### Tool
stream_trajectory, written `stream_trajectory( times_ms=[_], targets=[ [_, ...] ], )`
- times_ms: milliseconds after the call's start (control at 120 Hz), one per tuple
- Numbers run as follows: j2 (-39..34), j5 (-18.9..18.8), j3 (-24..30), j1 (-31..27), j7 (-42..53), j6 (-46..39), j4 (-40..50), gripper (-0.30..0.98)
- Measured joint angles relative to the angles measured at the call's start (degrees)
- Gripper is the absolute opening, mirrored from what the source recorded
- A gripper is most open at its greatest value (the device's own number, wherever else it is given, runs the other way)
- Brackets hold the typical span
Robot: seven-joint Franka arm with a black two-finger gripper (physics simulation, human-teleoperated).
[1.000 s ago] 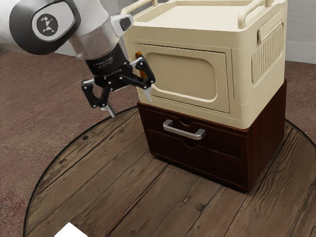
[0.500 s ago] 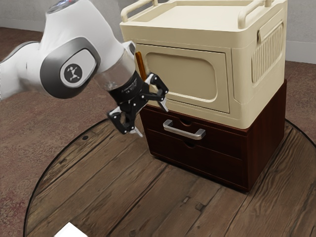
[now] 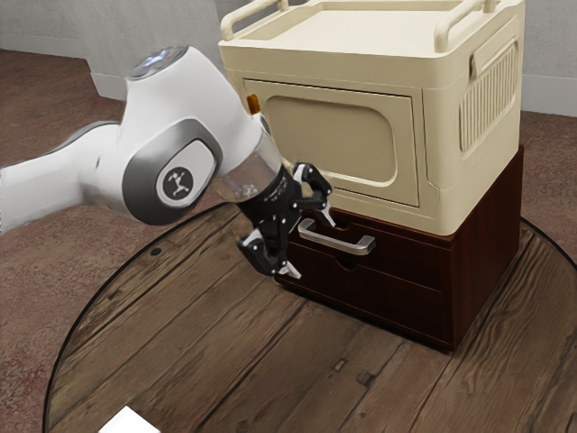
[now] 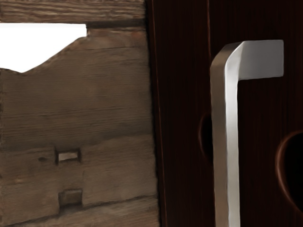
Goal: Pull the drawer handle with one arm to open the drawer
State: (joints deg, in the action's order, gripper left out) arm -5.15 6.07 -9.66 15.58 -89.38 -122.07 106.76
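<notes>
Pincer [image 3: 312, 248] spread, tips apart, w/ handle [image 3: 335, 242] just ahead, twd ext. view's right. Bar's long axis runs horiz. across upper drawer [image 3: 406, 257], which looks shut. Next prob.: straight in, 1 finger above bar, 1 below, then close & pull.

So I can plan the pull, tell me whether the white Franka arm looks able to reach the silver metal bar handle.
Probably yes: its black two-finger gripper hangs open close to the handle, with nothing visible blocking the way.
</notes>
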Motion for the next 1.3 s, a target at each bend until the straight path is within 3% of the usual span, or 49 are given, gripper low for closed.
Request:
stream_trajectory(
  times_ms=[833,1017,1300],
  targets=[
    [3.86,0.19,-0.26,-1.10,-9.21,-4.80,0.78,0.62],
    [3.59,0.30,-0.33,-1.30,-10.10,-4.69,0.27,0.47],
    [3.21,0.19,-0.32,-1.49,-11.11,-3.56,0.27,0.08]
  ],
)
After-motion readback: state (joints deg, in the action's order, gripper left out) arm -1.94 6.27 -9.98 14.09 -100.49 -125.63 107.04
